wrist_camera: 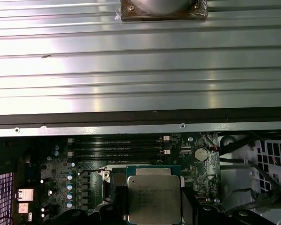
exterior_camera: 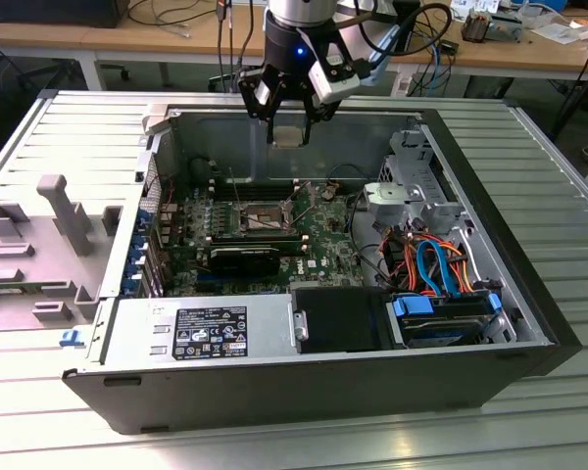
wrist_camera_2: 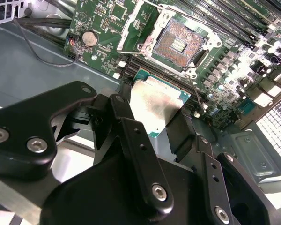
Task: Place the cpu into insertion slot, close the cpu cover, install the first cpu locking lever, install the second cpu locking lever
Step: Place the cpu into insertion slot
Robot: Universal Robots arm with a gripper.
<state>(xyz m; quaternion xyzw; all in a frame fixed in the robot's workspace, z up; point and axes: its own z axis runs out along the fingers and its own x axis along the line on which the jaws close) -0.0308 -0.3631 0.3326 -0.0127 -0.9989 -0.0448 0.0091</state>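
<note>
Gripper [exterior_camera: 290, 125] hangs over the open PC case [exterior_camera: 304, 397]. In the exterior view it sits at approx. 12 o'clock from the insertion slot [exterior_camera: 260, 217], well above the green motherboard [exterior_camera: 323, 243].

Fingers [wrist_camera_2: 133, 140] are narrowed onto the cpu [wrist_camera_2: 157, 105], 1 on each of 2 opposite edges. I see the chip's dull metal top in both wrist views [wrist_camera: 152, 199]. The cpu is clear of the board, not seated.

In the second wrist view the insertion slot [wrist_camera_2: 178, 44] is open, contact field exposed. The cpu cover [wrist_camera_2: 129, 28] is raised off it on 1 side. A coin cell [wrist_camera_2: 90, 38] sits near that cover, and memory slots [wrist_camera_2: 225, 18] run along the slot's far side.

Ext. view refs from the slot: PSU [exterior_camera: 206, 333] at 6 o'clock, orange/blue drive cables [exterior_camera: 436, 264] at 4 o'clock.
</note>
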